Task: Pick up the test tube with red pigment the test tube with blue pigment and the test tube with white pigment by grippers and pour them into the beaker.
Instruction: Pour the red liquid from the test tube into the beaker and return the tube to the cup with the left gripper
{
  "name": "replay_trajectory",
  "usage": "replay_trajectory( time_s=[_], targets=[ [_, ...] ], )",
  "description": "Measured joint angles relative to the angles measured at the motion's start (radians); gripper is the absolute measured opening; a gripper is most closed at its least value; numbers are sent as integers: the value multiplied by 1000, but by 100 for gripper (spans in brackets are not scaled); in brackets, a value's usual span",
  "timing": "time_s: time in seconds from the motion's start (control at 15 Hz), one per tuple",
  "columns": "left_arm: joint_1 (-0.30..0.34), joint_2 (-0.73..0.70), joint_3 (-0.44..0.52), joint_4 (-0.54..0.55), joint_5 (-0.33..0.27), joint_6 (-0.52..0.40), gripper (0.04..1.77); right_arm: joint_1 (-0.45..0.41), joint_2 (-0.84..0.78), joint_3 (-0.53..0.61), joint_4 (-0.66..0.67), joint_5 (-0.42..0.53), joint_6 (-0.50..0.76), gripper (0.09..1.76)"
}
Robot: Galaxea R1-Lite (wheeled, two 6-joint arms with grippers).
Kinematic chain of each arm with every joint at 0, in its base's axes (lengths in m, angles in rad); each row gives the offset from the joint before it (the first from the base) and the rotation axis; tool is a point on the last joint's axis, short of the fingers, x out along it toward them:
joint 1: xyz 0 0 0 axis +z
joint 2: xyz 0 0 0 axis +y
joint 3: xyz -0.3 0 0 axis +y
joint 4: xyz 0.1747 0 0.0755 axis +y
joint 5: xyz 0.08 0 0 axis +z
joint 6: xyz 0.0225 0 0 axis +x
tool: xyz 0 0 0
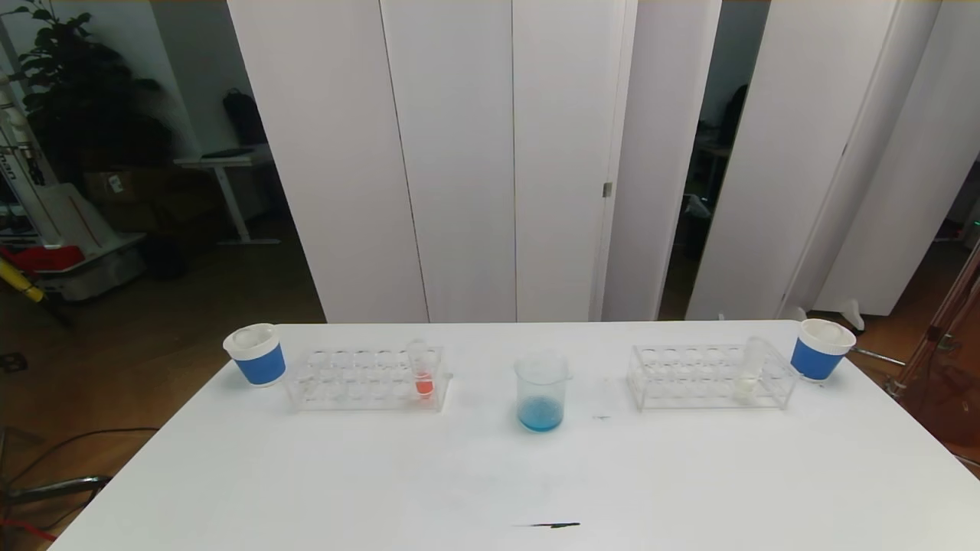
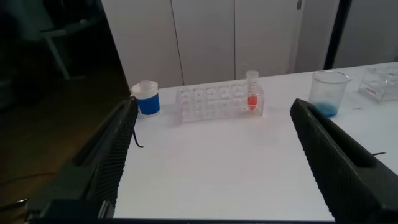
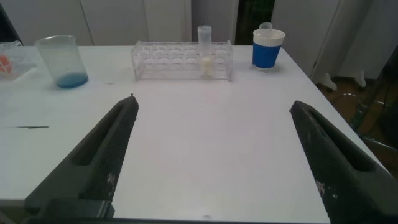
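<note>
The beaker in the middle of the counter already held blue. The red tube and white tube waited in racks (both jaws released, empty).

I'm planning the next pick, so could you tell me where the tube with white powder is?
In the head view, the white tube stands in the right-hand rack, at its right end, next to the blue-banded cup.

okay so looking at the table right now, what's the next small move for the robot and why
Probably move the open left gripper toward the red-pigment tube in the left rack: the beaker already holds blue pigment, while the red and white tubes stand unpoured.
</note>
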Motion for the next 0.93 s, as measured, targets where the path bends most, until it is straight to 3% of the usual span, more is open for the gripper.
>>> replay_trajectory(
  time_s=[0.53, 0.93],
  targets=[
    [-1, 506, -339, -104, 2, -79, 174, 0, 0, 0, 0, 0, 0, 175],
    [-24, 882, -399, -366, 9, -89, 174, 0, 0, 0, 0, 0, 0, 175]
  ],
)
